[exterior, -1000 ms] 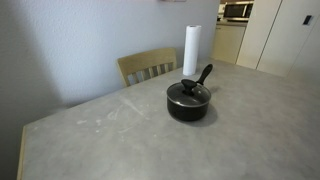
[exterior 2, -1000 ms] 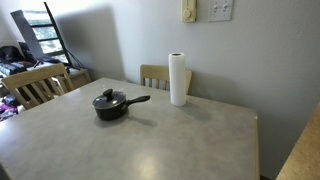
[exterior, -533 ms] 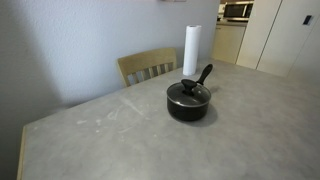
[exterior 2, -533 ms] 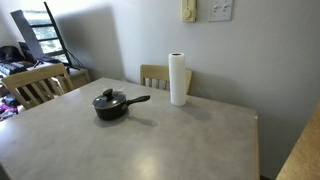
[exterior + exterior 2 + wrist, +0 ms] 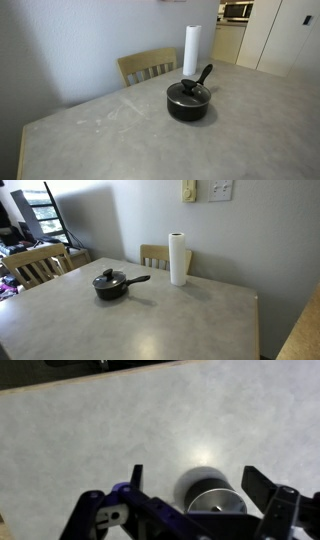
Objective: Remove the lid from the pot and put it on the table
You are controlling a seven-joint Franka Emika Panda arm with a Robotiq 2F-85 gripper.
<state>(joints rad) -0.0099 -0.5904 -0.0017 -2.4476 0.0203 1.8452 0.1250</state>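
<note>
The small black pot (image 5: 189, 106) stands on the light grey mottled table (image 5: 110, 140), with its long handle (image 5: 204, 73) angled up. The glass lid (image 5: 187, 93) with a black knob sits on the pot. Both also show in an exterior view: the pot (image 5: 110, 289), the lid (image 5: 108, 279), the table (image 5: 160, 325). My gripper (image 5: 197, 476) shows only in the wrist view, open and empty, high above the table top. The pot and lid are in the wrist view.
A white paper-towel roll (image 5: 191, 50) stands upright behind the pot, also seen in an exterior view (image 5: 178, 259). Light wooden chairs (image 5: 148, 66) (image 5: 35, 265) stand at the table's edges.
</note>
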